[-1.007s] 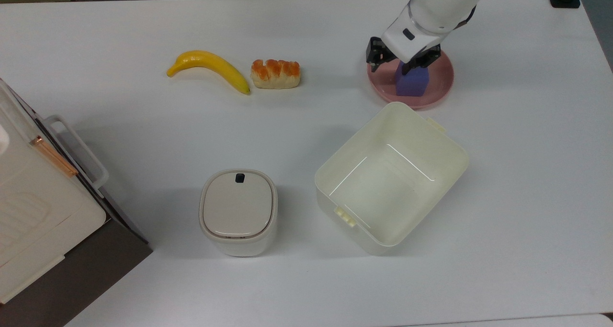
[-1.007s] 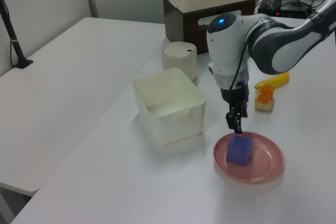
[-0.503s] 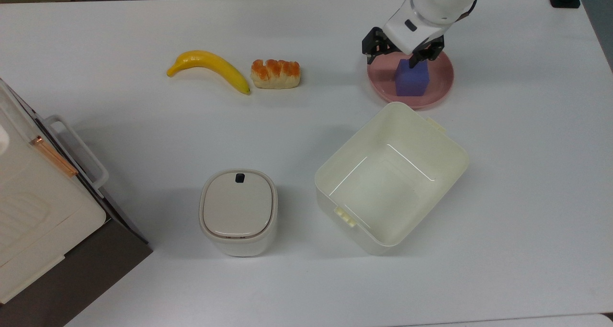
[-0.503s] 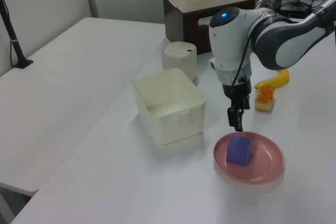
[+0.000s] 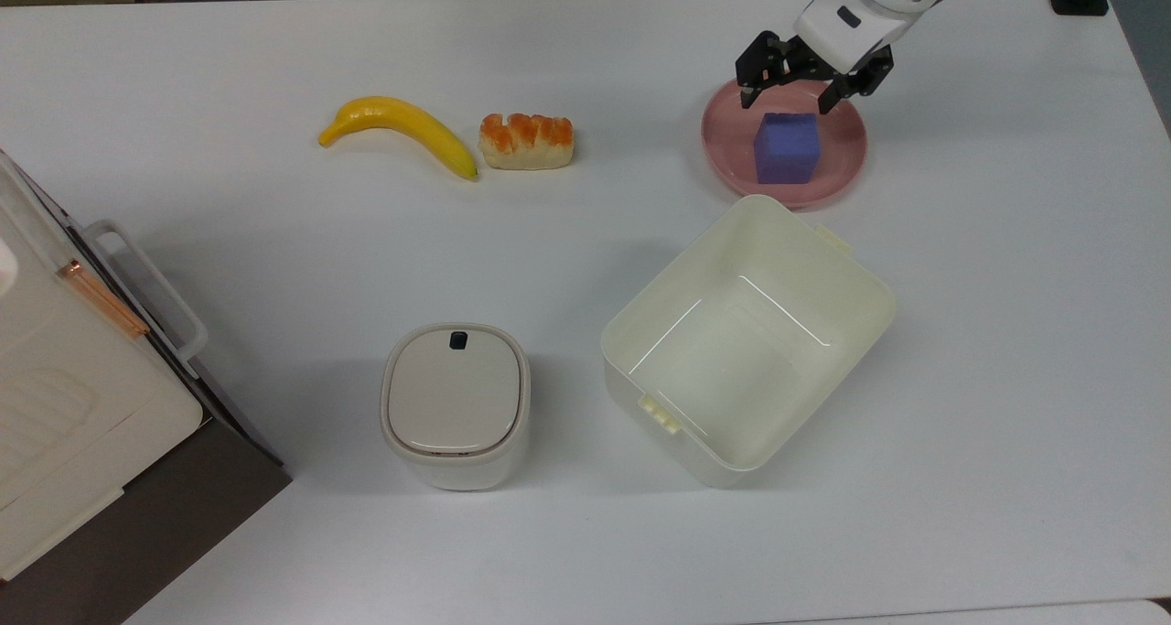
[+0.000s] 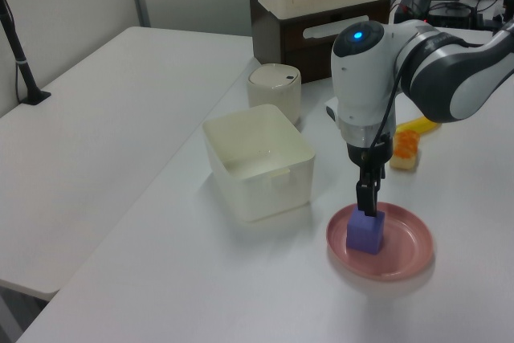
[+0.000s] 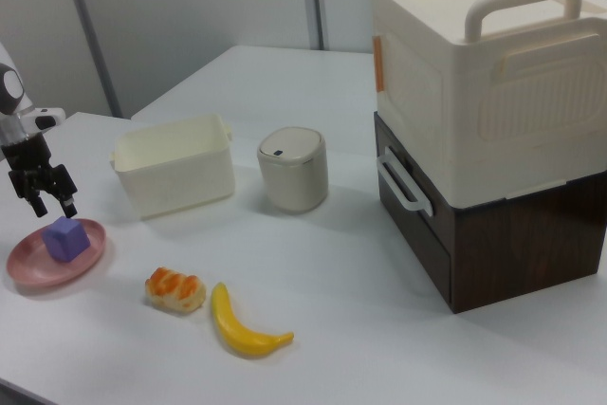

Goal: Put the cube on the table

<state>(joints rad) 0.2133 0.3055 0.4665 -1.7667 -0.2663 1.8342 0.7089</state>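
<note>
Yellow banana [image 5: 401,131] and the bread piece [image 5: 527,140] lie at the top view's left, well apart from our work. Further right, the cream bin [image 5: 746,341] sits just below the pink plate [image 5: 840,163], and the cube [image 5: 786,147] rests on that plate — not yet on the counter [image 5: 1006,286]. Our pincer [image 5: 805,90] hangs above the cube's far edge, spread wide, holding nothing. We judge the step to be the grasp: centre over the cube, square the fingers [image 5: 752,80] to two flat faces, descend without nudging the plate — then close and lift clear of the rim.
</note>
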